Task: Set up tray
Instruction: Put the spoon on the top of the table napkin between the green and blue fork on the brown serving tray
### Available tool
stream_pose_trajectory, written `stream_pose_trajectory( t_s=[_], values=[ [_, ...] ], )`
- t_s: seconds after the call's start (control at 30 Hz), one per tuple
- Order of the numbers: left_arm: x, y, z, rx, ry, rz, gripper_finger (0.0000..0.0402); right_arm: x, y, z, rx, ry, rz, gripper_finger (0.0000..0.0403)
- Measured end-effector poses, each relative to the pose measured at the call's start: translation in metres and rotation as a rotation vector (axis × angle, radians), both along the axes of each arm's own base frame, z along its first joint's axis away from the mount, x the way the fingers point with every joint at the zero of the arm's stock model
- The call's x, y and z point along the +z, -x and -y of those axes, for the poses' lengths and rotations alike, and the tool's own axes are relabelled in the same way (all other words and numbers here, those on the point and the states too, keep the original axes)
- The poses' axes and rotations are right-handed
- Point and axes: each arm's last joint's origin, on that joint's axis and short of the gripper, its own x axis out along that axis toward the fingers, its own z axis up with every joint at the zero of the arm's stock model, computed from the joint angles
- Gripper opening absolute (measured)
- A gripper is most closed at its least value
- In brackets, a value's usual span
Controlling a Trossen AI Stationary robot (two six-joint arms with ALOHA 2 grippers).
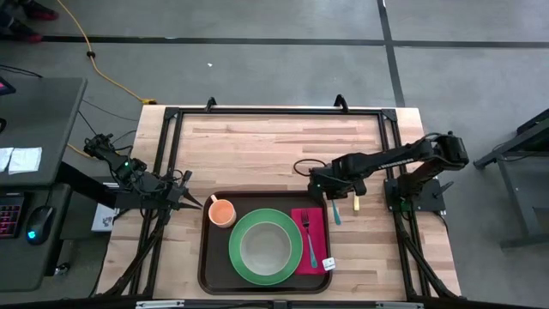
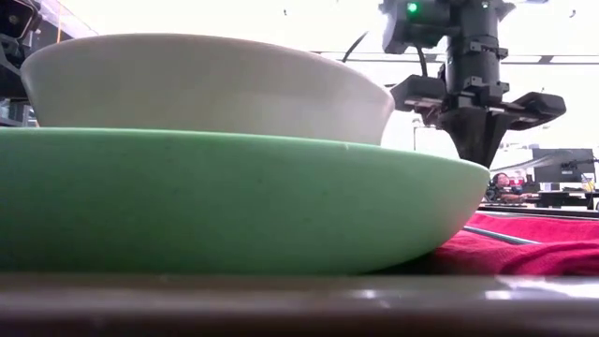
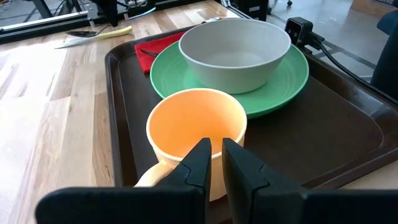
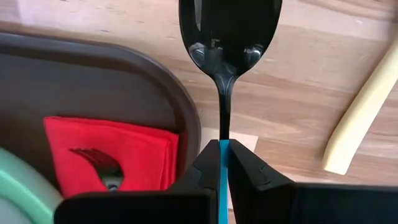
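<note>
The dark brown tray (image 1: 213,262) lies at the table's near edge. On it sit a green plate (image 1: 240,257) carrying a pale bowl (image 1: 266,247), an orange cup (image 1: 221,212) and a red napkin (image 1: 316,251) with a fork (image 1: 309,239) on top. My left gripper (image 1: 199,204) is level, just left of the cup (image 3: 193,124), with its fingers almost together (image 3: 216,152) and apart from the cup. My right gripper (image 1: 326,196) points down beside the tray's right rim (image 4: 155,81) and is shut on a blue-handled spoon (image 4: 229,37). My right gripper (image 4: 224,149) pinches the spoon's blue handle (image 4: 224,158) where it meets the dark neck, between the two fingers, from above. The spoon is held above the wood, its dark bowl (image 4: 230,25) toward the far edge and its handle (image 1: 334,213) toward the near edge.
A knife with a pale yellow handle (image 1: 357,203) lies on the wood right of the spoon. Bare wood spreads over the table's far half. A black frame borders the table. A small camera (image 3: 300,28) and its cable sit at the tray's near edge.
</note>
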Motion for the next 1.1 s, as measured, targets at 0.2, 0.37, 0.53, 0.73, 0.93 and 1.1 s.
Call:
stream_pose_trajectory(
  t_s=[0.2,0.37,0.53,0.73,0.93,1.1],
  values=[
    [0.0,0.0,0.0,0.004,-0.001,0.001,0.0072,0.004,0.001,-0.009,0.001,-0.01,0.024,0.0004],
    [0.0,0.0,0.0,0.004,-0.001,0.001,0.0072,0.005,-0.001,-0.016,0.016,-0.015,0.059,0.0001],
    [0.0,0.0,0.0,0.003,-0.001,0.001,0.0072,0.006,-0.004,-0.02,0.02,-0.019,0.095,0.0001],
    [0.0,0.0,0.0,0.004,-0.004,-0.004,0.0072,0.007,-0.006,-0.025,0.038,-0.024,0.12,0.0002],
    [-0.003,0.001,-0.001,0.003,-0.016,-0.027,0.0072,0.007,-0.005,-0.035,0.038,-0.032,0.125,0.0002],
    [-0.003,0.001,-0.001,0.001,-0.014,-0.027,0.0072,0.007,-0.005,-0.047,0.021,-0.045,0.139,0.0001]
  ],
)
